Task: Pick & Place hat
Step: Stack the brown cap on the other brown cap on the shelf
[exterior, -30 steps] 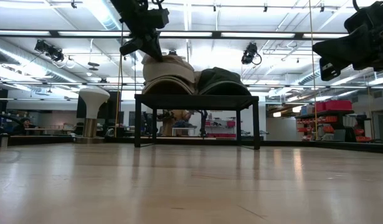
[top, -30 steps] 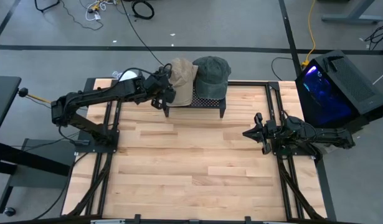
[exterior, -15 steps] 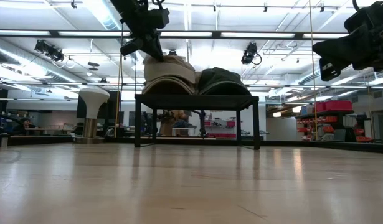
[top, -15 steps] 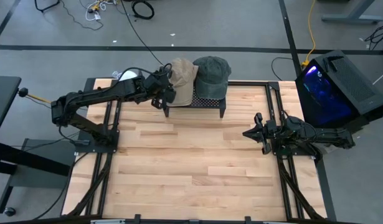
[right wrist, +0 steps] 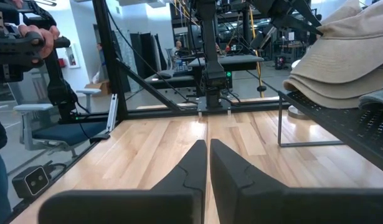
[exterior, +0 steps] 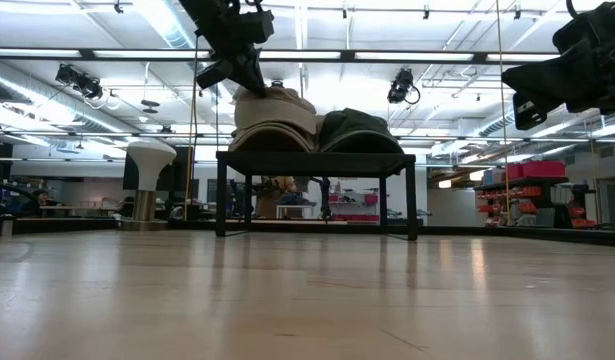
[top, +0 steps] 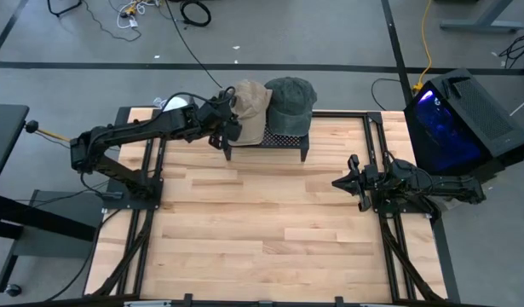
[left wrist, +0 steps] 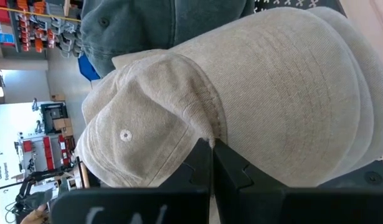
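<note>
A beige cap (top: 250, 107) (exterior: 273, 120) and a dark green cap (top: 289, 101) (exterior: 357, 130) sit side by side on a small black mesh stand (top: 279, 141) (exterior: 317, 157) at the table's far edge. My left gripper (top: 230, 124) (exterior: 249, 84) (left wrist: 212, 147) is at the beige cap's (left wrist: 272, 93) left side, shut on its crown. My right gripper (top: 336, 182) (right wrist: 207, 144) hangs shut above the table's right side, touching nothing; the stand and the beige cap (right wrist: 340, 68) show ahead of it. My left gripper pinches a small fold of the beige cap's crown cloth (left wrist: 207, 132), beside a seam on the crown's left side, between its two fingertips. The fingers come from the table's left, slanting down. The cap's brim and lower edge rest on the stand.
A white rounded object (top: 176, 104) (exterior: 152, 160) stands at the table's far left, close behind my left arm. Bare wood (top: 262, 222) stretches from the stand to the near edge. A person's hands (right wrist: 20, 40) show beyond the table's left side.
My left gripper has edged slightly toward the table's right, staying shut on the beige cap. The cap's crown has bulged a little that way, while its brim stays on the stand.
</note>
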Robot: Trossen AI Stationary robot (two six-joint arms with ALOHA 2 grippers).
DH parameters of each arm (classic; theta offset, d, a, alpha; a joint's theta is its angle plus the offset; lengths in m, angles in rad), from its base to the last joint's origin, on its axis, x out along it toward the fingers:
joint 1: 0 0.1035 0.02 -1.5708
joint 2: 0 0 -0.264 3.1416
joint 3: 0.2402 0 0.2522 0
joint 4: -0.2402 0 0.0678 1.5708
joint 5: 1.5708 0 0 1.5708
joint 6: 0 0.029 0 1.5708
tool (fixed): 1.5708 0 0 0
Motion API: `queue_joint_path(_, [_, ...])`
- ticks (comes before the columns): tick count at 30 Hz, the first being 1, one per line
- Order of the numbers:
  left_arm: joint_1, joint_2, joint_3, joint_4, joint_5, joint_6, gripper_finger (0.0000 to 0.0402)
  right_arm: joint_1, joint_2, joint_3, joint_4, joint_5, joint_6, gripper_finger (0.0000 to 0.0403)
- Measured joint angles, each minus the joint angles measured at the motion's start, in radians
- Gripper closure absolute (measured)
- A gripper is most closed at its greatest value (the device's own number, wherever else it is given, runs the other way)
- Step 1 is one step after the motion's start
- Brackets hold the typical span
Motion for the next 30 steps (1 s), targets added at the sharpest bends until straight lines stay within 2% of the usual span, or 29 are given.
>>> queue_joint_path(30, [0.008,0.034,0.000,0.026,-0.039,0.018,0.0395,0.000,0.000,0.000,0.000,0.000,0.000,0.0378])
